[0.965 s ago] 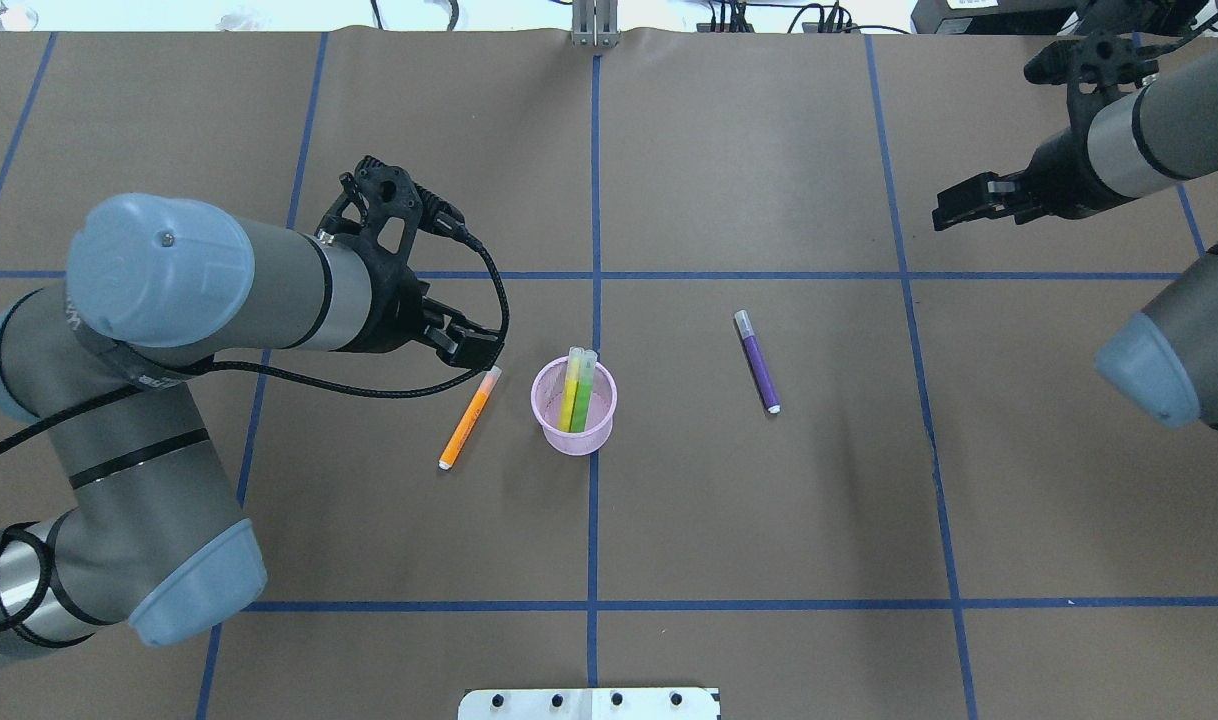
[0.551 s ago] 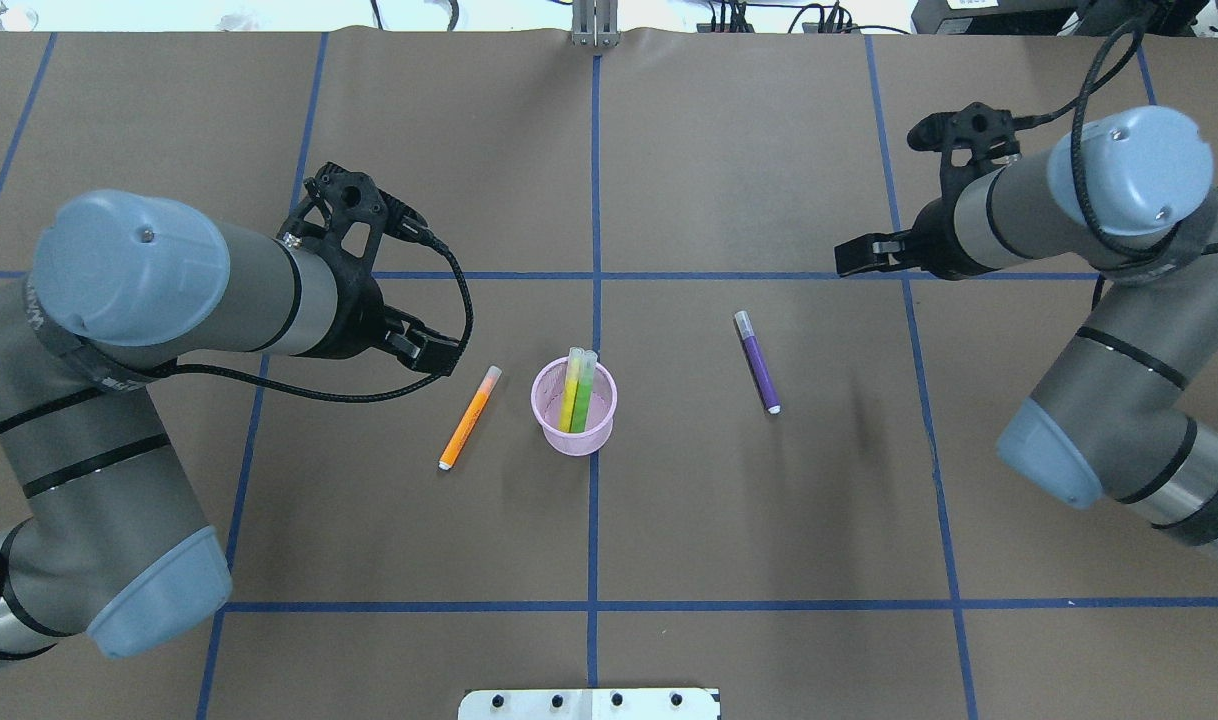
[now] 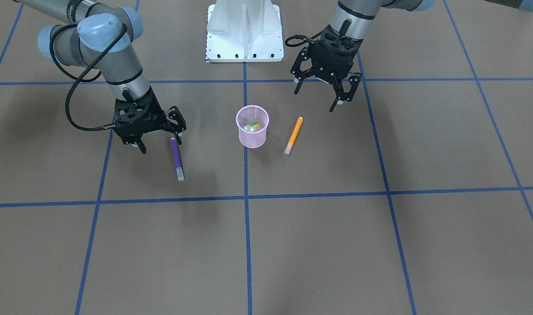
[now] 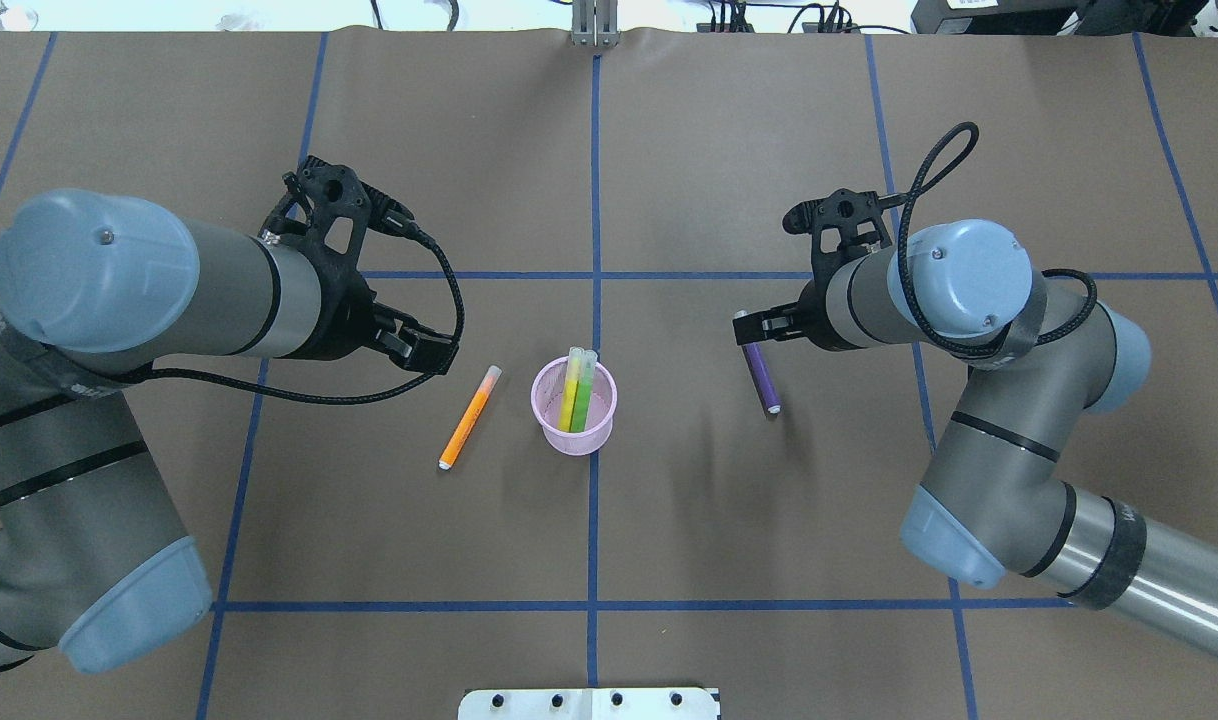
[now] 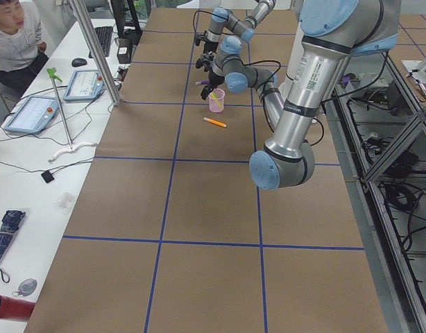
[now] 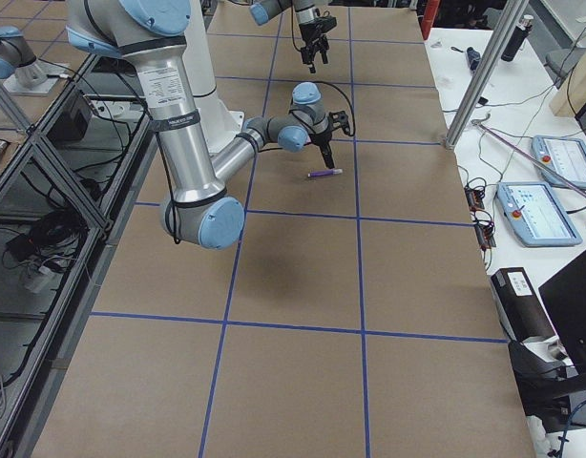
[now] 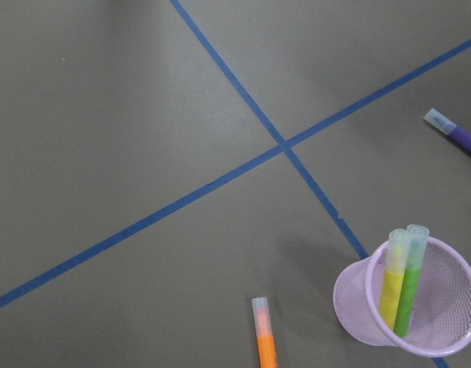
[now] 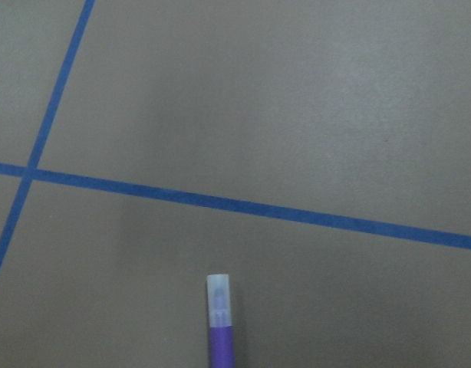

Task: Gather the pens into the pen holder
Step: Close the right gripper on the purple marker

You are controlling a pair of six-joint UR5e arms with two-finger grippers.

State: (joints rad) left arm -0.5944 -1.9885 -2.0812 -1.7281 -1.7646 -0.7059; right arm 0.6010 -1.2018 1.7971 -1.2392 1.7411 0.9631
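The pink mesh pen holder [image 4: 574, 432] [image 3: 252, 136] stands at the table's middle with the yellow pen [image 4: 570, 392] and green pen [image 4: 582, 398] upright in it. The orange pen [image 4: 468, 418] [image 3: 293, 134] lies on the table just left of the holder. My left gripper [image 4: 431, 352] [image 3: 315, 99] is open and empty, raised a little left of the orange pen's cap. The purple pen [image 4: 759, 372] [image 3: 176, 157] lies right of the holder. My right gripper [image 4: 761, 328] [image 3: 160, 145] is open and hovers over the purple pen, which shows in the right wrist view [image 8: 220, 330].
The white robot base plate [image 3: 243, 30] is at the table's near edge. Blue tape lines [image 4: 595, 200] grid the brown table. In the exterior left view a person [image 5: 12, 35] sits at a side bench with tablets beyond the table's far edge.
My right arm has swung in from the far right corner to above the purple pen. My left gripper has drawn back to the left, away from the orange pen's cap.
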